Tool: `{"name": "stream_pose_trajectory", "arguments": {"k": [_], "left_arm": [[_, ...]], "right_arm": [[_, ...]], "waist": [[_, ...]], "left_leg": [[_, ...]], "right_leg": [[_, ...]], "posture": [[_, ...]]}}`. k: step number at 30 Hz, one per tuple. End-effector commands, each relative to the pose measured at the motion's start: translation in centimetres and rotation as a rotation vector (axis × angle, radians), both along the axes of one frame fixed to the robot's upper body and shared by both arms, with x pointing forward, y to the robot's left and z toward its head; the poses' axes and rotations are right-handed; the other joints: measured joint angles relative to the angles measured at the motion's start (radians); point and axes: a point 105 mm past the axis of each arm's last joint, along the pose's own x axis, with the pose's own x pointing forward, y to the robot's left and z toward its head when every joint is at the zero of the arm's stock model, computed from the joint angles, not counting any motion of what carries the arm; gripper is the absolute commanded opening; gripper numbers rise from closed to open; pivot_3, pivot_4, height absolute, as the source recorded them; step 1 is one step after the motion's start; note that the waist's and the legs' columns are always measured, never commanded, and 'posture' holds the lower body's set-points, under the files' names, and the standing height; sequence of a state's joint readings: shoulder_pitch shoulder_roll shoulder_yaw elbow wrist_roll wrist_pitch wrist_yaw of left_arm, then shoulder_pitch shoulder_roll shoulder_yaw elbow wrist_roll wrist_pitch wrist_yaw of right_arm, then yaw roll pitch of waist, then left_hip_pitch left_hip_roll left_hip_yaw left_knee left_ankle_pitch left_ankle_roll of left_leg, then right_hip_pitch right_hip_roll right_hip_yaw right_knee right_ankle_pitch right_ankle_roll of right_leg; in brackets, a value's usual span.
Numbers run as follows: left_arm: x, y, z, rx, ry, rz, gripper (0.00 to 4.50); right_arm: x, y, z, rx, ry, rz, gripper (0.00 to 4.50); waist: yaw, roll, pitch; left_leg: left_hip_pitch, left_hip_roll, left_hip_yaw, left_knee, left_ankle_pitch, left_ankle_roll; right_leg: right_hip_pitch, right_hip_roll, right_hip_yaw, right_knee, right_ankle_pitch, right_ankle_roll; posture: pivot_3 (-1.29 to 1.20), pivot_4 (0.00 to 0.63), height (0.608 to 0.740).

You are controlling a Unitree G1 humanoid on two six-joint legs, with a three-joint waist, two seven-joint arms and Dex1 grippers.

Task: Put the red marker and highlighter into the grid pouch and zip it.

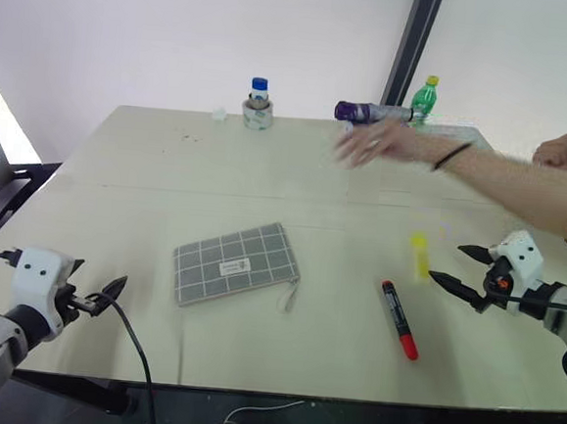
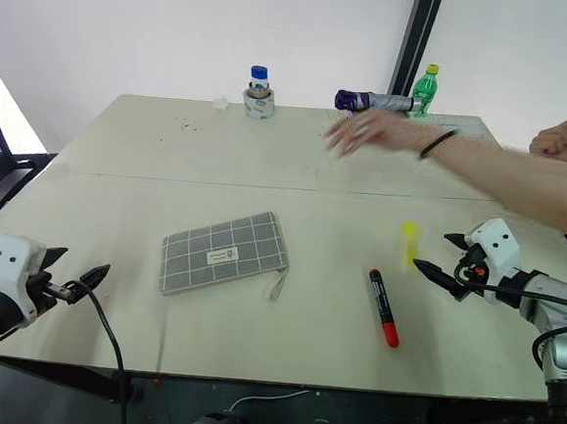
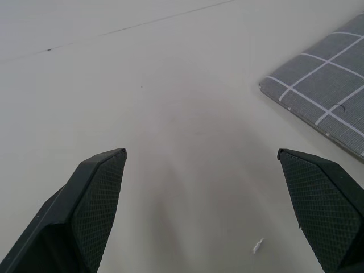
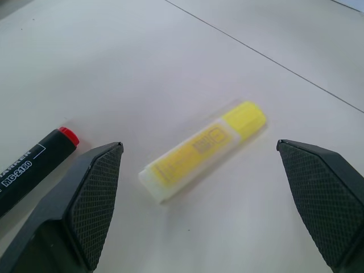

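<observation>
Right gripper (image 1: 461, 264) spread wide, empty, facing highlighter (image 4: 203, 150). Advise centring across its barrel before closing, clear of red marker (image 1: 399, 319). Left gripper (image 2: 73, 284) likewise wide, empty.

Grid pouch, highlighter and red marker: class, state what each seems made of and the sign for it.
Grid pouch: apparently woven grey fabric, matte; its surface looks soft and its white lines slightly uneven.
Highlighter: translucent yellow plastic, smooth; the paler body lets the inside show through.
Red marker: probably hard plastic, black printed barrel with red ends, faint sheen.
</observation>
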State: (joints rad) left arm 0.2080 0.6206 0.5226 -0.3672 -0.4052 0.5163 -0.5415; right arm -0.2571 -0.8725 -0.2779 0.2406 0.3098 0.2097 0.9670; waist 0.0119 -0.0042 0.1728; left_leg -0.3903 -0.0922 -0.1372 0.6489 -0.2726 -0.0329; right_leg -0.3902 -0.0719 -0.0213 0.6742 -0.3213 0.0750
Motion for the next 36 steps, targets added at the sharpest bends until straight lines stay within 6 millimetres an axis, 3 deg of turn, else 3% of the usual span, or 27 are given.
{"name": "stream_pose_trajectory", "arguments": {"k": [1,26,36], "left_arm": [[0.1,-0.4,1.3,0.026,-0.043,-0.024,4.48],[0.0,-0.5,1.4,0.02,-0.051,-0.022,4.48],[0.0,-0.6,1.3,0.042,-0.053,-0.033,4.48]], "right_arm": [[0.2,0.6,1.2,0.0,-0.048,0.021,4.5],[0.4,1.0,1.2,0.003,-0.049,0.033,4.5],[0.5,3.6,1.8,0.014,-0.076,0.104,4.5]], "waist": [[0.0,0.0,0.0],[0.0,0.0,0.0],[0.0,0.0,0.0]], "left_leg": [[0.0,0.0,0.0,0.0,0.0,0.0],[0.0,0.0,0.0,0.0,0.0,0.0],[0.0,0.0,0.0,0.0,0.0,0.0]], "right_leg": [[0.0,0.0,0.0,0.0,0.0,0.0],[0.0,0.0,0.0,0.0,0.0,0.0],[0.0,0.0,0.0,0.0,0.0,0.0]], "posture": [[0.0,0.15,0.74],[0.0,0.15,0.74],[0.0,0.15,0.74]]}}
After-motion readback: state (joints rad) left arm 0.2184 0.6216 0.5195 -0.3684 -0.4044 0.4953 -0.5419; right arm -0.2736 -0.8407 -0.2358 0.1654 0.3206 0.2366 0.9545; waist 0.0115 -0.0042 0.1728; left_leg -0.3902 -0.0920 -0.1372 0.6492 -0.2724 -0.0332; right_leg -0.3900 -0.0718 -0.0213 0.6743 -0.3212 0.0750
